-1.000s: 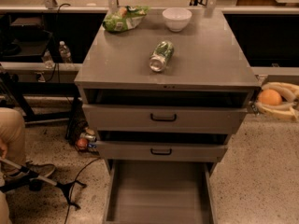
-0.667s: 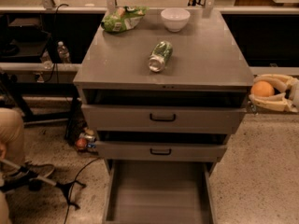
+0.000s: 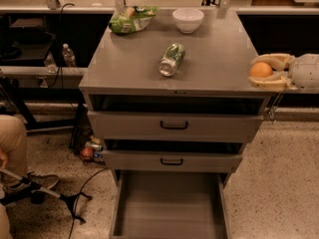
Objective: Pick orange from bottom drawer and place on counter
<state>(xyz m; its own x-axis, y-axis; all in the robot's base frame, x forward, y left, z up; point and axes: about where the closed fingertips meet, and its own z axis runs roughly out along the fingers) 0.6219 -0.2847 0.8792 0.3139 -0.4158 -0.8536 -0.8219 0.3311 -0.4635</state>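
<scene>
Speckled flooring (image 3: 279, 173) is seen around a grey three-drawer cabinet in the single camera view. On the counter (image 3: 219, 44), a white bowl (image 3: 188, 20) is set near the back edge, a green bag (image 3: 132, 19) is laid at the back left corner, and a green can (image 3: 172, 59) is laid on its side near the middle. The bottom drawer (image 3: 169, 203) is pulled well out, with its flat floor and low side walls exposed. The top drawer (image 3: 139, 126) and the middle drawer (image 3: 134, 161) are each pulled out slightly. The gripper (image 3: 255, 72) is positioned at the counter's right edge, near the front, and is reached in from the right. Its fingers (image 3: 273, 59) are closed around the orange (image 3: 261, 69), which is held at counter level over that edge. Contact with the surface cannot be determined. A trousered leg (image 3: 12, 143) is noted at the lower left.
</scene>
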